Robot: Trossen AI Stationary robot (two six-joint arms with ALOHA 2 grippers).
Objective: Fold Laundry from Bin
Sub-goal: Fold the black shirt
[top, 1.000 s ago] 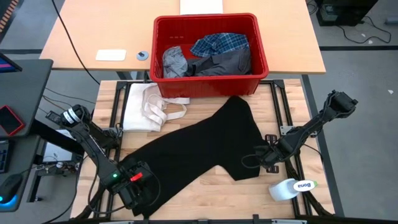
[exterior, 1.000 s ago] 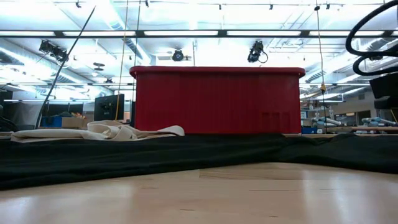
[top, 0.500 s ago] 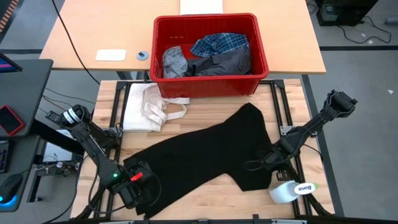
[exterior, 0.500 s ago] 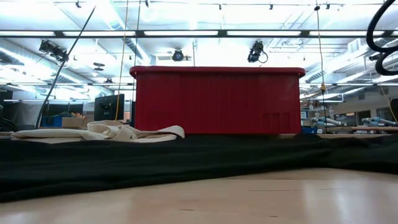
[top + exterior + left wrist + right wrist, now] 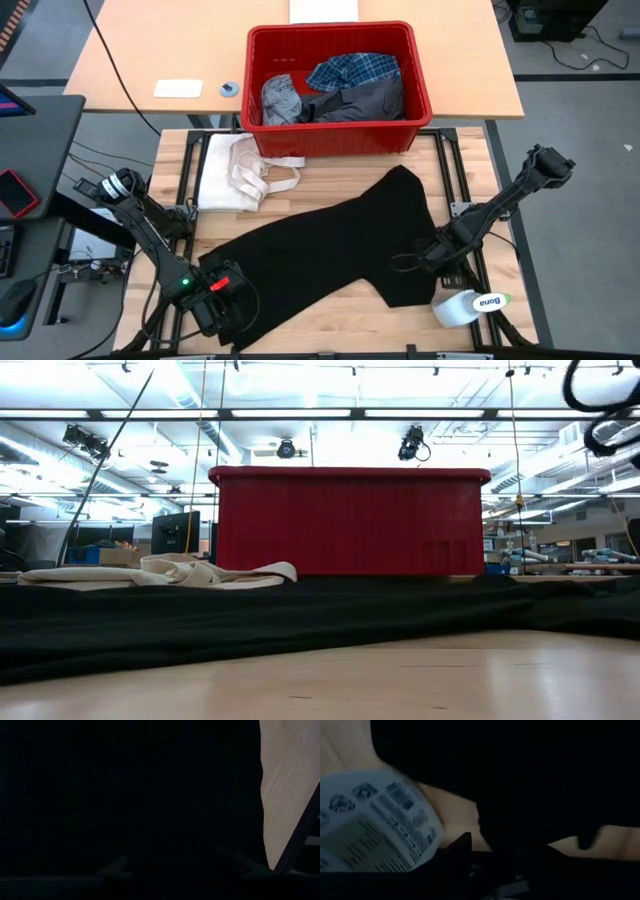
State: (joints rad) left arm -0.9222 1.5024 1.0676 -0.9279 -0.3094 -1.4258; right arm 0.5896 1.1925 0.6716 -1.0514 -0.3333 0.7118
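Observation:
The large black garment [image 5: 320, 250] lies spread slantwise on the wooden table, from its near left end to a far tip by the red bin [image 5: 335, 135]. It is a dark band in the low view [image 5: 300, 622]. My left gripper [image 5: 226, 302] is part open above its near left end. My right gripper [image 5: 425, 263] is opening above its right side, low over the table. In the bin lie the plaid shirt [image 5: 352, 70], a light grey garment [image 5: 282, 100] and a dark grey one [image 5: 360, 100]. My left gripper is part open above the black garment's near left end [image 5: 240, 290], low at the table's near left corner. The cloth fills the left wrist view [image 5: 130, 795] and hides the fingers, so layers do not show. The cloth lies on the table. My right gripper has let go of the black garment at its right edge [image 5: 410, 262], coming from the table's right side. The dark cloth [image 5: 530, 780] shows in the right wrist view. The cloth lies flat on the table between both grippers.
A cream-white cloth with strap loops [image 5: 240, 165] lies at the far left of the table, beside the bin. A white labelled bottle [image 5: 468, 303] lies at the near right corner, close to my right gripper; it also shows in the right wrist view [image 5: 375, 830].
My right gripper has gone toward the table's near edge and a little right, dragging the black garment's right part with it. The garment's near right corner has spread out toward the near edge, and its far tip has slid away from the bin. The left end stayed.

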